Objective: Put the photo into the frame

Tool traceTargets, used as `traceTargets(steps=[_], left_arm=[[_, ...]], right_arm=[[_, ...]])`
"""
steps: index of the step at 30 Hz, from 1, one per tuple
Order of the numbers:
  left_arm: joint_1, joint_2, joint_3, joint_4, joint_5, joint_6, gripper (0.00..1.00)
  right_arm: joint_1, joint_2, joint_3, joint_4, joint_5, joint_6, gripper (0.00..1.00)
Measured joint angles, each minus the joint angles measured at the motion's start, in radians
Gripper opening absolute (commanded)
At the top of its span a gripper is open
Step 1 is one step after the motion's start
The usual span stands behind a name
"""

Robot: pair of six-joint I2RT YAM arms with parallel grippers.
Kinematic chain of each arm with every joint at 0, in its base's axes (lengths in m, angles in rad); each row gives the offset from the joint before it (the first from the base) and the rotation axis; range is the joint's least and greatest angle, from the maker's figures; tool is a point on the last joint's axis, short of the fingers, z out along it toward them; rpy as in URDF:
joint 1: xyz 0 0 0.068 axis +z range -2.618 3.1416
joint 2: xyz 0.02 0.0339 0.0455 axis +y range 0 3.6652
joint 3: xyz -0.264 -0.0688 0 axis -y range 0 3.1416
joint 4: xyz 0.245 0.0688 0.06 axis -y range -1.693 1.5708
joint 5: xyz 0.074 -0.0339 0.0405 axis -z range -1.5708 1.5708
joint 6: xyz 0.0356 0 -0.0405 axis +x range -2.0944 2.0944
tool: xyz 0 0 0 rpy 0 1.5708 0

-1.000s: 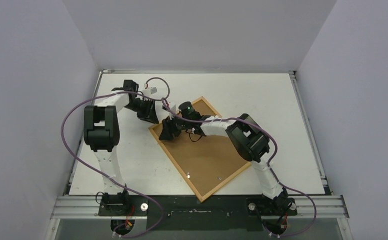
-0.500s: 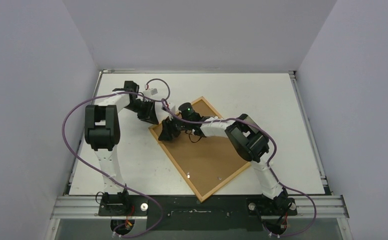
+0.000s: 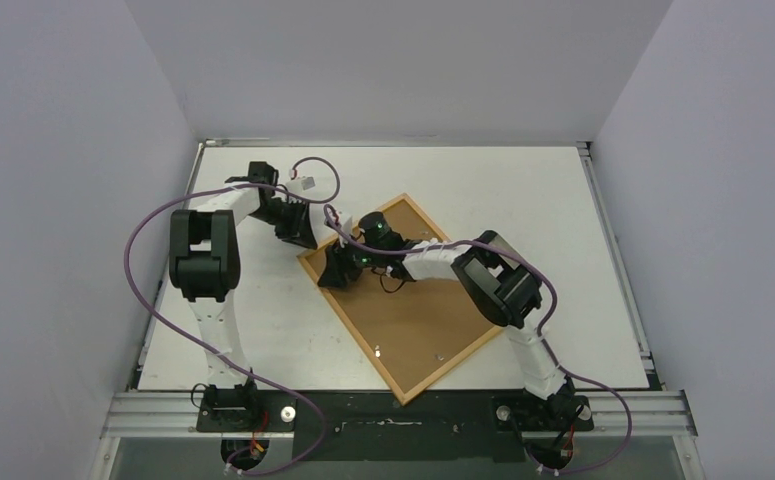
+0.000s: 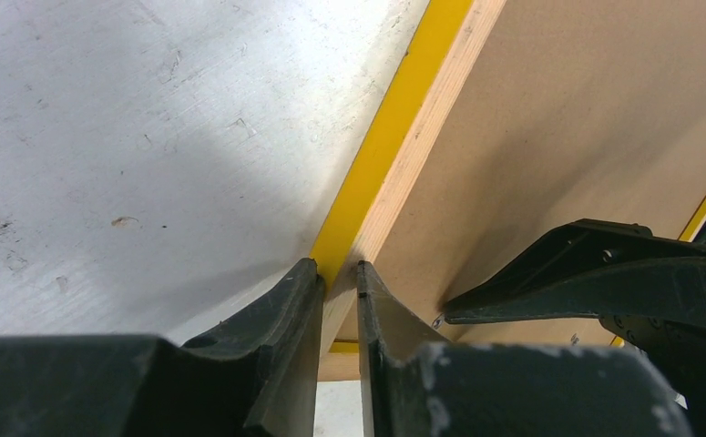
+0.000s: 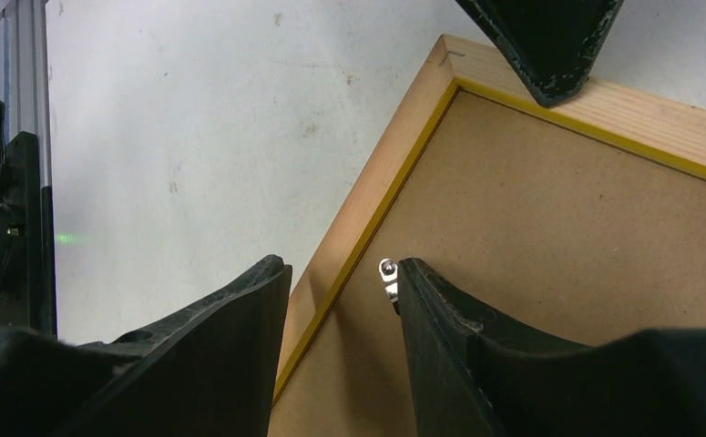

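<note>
The left gripper (image 4: 338, 269) has narrowed onto the frame (image 4: 376, 159) at its ten-o'clock corner, likely steadying it so the half-open, empty right gripper (image 5: 342, 266) can work the metal tab (image 5: 388, 274).

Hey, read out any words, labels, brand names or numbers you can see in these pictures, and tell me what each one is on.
No text can be read anywhere.
A small white tag in the top view: too small to tell whether it bears print.
The frame, its brown backing panel and the table: no print shows.
</note>
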Motion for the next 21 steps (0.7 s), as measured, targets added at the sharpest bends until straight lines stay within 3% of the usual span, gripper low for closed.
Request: traceTargets(steps=[13, 21], left_arm=[[-0.009, -0.002, 0.0, 0.002, -0.001, -0.007, 0.1], [-0.01, -0.005, 0.0, 0.001, -0.003, -0.007, 0.11]], right_arm=[[0.016, -0.042, -0.055, -0.005, 0.024, 0.02, 0.47], [0.019, -0.063, -0.097, 0.023, 0.029, 0.122, 0.48]])
